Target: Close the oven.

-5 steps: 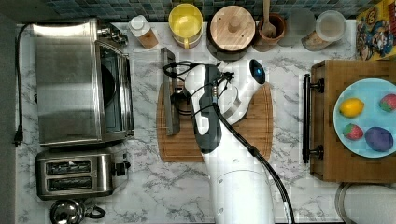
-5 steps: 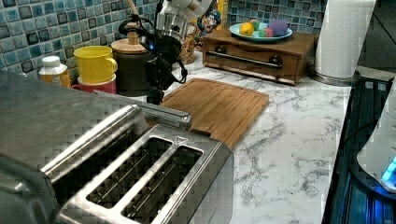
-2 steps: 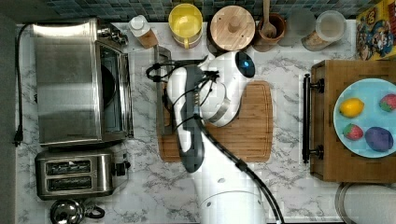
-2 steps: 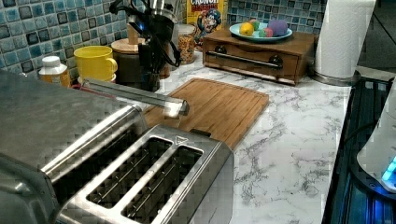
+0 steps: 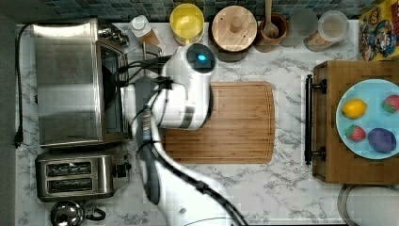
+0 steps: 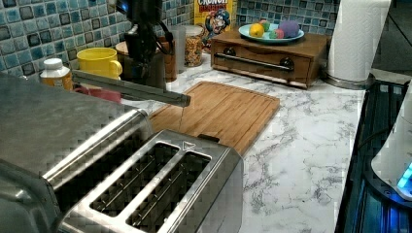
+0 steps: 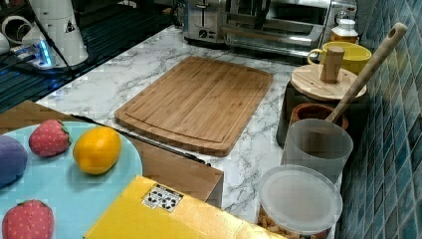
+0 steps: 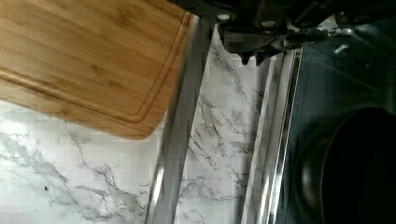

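Stainless-steel oven stands at the top view's left on the marble surface, its glass door partly raised. The stiff, hinged door should swing by its bar handle; the hand is almost fully together.

Steel oven at the top view's left, door part-raised.

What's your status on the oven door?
End effector at the door handle, gripper nearly closed. Oven door partway up, not shut. Nothing blocking the swing.
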